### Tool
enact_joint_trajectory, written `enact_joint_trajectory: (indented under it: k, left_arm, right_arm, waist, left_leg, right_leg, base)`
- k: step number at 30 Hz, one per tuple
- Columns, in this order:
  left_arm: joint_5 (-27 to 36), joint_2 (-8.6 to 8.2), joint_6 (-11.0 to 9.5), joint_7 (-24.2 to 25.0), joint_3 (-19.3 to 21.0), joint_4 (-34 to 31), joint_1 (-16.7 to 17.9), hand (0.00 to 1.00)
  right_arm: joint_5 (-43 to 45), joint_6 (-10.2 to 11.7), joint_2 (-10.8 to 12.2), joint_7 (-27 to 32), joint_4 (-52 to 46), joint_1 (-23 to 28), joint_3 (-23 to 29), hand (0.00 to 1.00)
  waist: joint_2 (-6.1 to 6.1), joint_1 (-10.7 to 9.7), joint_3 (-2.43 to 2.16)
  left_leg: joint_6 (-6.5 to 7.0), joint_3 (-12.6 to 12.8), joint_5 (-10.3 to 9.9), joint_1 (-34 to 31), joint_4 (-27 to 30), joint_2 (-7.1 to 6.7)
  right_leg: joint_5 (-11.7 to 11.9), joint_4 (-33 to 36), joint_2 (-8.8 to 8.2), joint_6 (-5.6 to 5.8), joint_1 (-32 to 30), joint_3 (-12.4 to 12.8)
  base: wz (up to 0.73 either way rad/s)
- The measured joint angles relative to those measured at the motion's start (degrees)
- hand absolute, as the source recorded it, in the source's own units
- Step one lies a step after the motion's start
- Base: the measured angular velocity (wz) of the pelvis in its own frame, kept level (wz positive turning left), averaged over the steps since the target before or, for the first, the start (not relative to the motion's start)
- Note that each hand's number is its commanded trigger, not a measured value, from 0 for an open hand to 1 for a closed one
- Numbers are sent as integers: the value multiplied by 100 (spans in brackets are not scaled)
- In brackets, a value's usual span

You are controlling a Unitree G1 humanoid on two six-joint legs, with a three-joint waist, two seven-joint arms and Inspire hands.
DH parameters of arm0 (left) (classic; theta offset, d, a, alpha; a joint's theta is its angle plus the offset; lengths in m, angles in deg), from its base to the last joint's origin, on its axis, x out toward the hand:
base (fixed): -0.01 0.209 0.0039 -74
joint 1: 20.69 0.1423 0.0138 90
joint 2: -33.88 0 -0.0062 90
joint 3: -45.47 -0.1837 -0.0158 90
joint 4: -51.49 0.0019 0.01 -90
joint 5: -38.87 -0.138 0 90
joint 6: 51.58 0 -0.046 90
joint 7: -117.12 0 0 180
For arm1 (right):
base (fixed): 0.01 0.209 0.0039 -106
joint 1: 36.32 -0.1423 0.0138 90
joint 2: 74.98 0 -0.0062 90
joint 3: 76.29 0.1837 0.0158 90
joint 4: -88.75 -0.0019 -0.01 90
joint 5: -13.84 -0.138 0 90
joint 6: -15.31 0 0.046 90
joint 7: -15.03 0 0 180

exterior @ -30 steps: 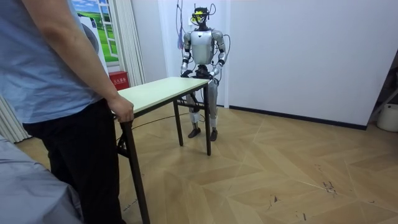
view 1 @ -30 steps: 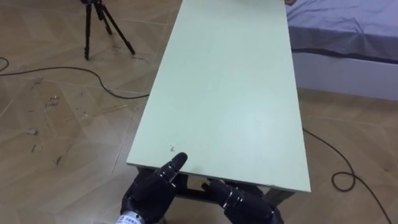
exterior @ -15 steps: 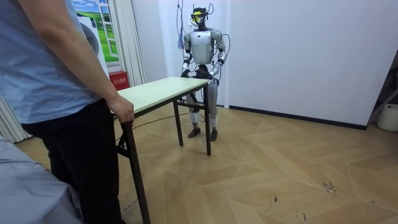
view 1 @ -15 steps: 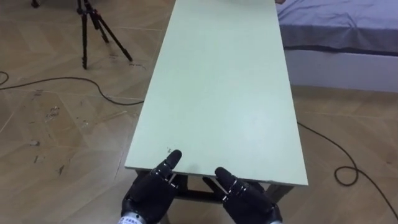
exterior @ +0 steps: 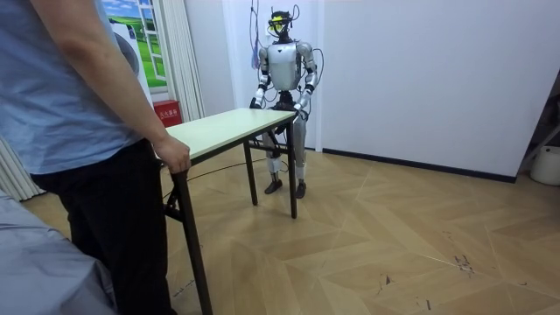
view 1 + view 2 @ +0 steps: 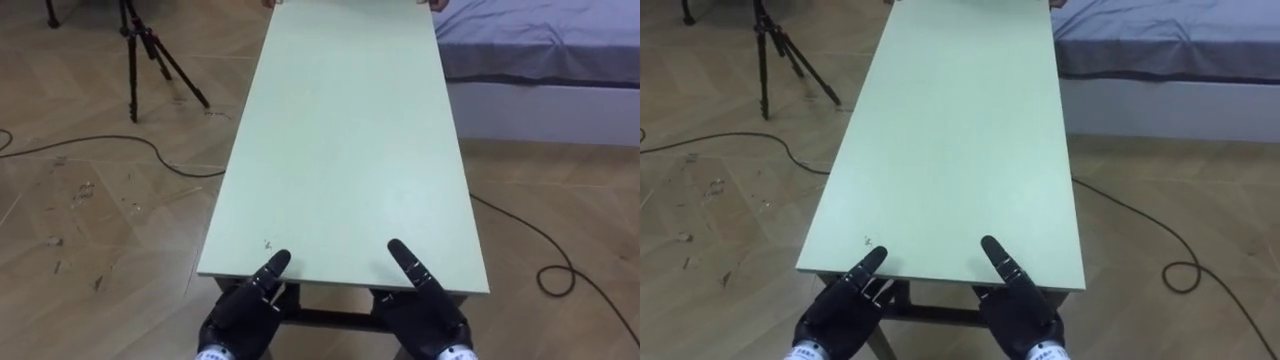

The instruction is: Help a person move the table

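Green table (image 6: 345, 140): left hand (image 6: 240, 314), right hand (image 6: 426, 316) at near edge

The two eye views look down the table (image 6: 345, 150) from the robot's head, close over its near end. The room view faces back along the same table

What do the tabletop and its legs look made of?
Tabletop: probably laminated board. The pale green face is smooth and matte, with a soft sheen and no grain. Legs: likely painted metal, since they are thin, dark and straight.
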Motion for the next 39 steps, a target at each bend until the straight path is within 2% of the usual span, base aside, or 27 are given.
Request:
enact_joint_trajectory:
  k: [3,6,14,17,23,26,35,37,38,39]
  left_arm:
    - [167,-16,4,-28,3,34,-9,0]
    - [586,-31,81,-32,14,87,-57,0]
    - [705,-35,120,-65,21,159,-127,0]
    - [1018,-55,132,-67,25,145,-127,0]
    - [1018,-91,150,-67,75,136,-125,0]
    - [1022,-189,225,-70,254,-3,-117,0]
    - [1113,-246,252,-118,412,-781,124,0]
    - [1111,-249,257,-182,443,-822,108,59]
    - [1111,-244,256,-226,461,-854,108,100]
    - [1111,-242,256,-294,461,-911,109,100]
  right_arm:
    - [-121,12,-8,111,0,-28,36,0]
    - [-322,54,-8,183,0,-47,31,0]
    - [-399,53,-5,193,0,-56,28,0]
    - [-394,44,-3,194,0,-65,29,0]
    - [-395,39,4,194,-1,-65,35,0]
    - [-394,35,65,195,-1,-64,62,0]
    - [-314,-29,150,184,0,-61,177,0]
    - [-200,-51,156,173,0,-63,198,0]
    - [-152,-55,162,136,-1,-62,199,54]
    - [-146,-55,162,118,-8,-63,205,100]
  waist:
    - [-4,8,2]
    - [-6,48,3]
    - [-18,53,8]
    - [-25,38,5]
    - [-32,26,0]
    - [-38,28,-5]
    - [-33,37,-8]
    - [-36,29,-11]
    - [-36,30,-14]
    - [-38,34,-20]
  left_leg:
    - [0,5,0,0,-15,2]
    - [0,46,0,26,-25,11]
    - [0,101,-1,37,-23,13]
    - [-1,100,-1,35,-24,12]
    - [-1,99,-1,28,-23,37]
    - [-1,102,-1,23,-22,45]
    - [-4,50,-1,-37,53,60]
    - [-5,28,-1,-81,91,59]
    - [-7,31,0,-94,102,60]
    - [-7,32,0,-126,117,57]
  right_leg:
    - [0,1,1,0,-5,11]
    - [0,5,14,0,-12,63]
    - [0,3,16,0,-24,87]
    - [0,3,16,0,-31,83]
    - [0,4,20,-1,-31,149]
    - [0,4,25,-1,-41,181]
    - [0,10,17,-1,-38,80]
    - [0,11,12,-2,-56,51]
    - [2,15,13,-4,-79,51]
    - [6,20,12,-10,-113,51]
  base:
    - [-1]
    - [-7]
    - [-2]
    - [0]
    - [0]
    - [0]
    - [2]
    - [7]
    - [0]
    - [0]
